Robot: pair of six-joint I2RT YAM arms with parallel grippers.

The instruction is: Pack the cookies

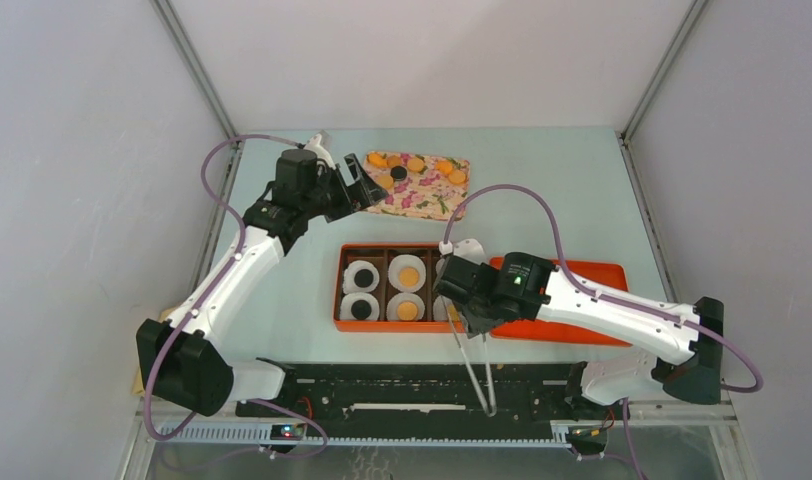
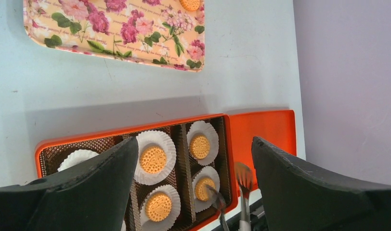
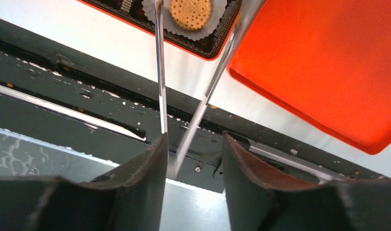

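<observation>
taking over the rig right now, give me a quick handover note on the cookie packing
left claw: open, empty, by the tray.
right claw: shut on tongs, tips spread either side of the near-right cookie, not pinching it.
box: all six cups filled, two black cookies on the left, four tan cookies.
tray: holds several more tan ones and one black.
lid: lying flat right of the box, not on it.
left to do: no free cup shows, so likely pull the tongs back and fit the lid.
</observation>
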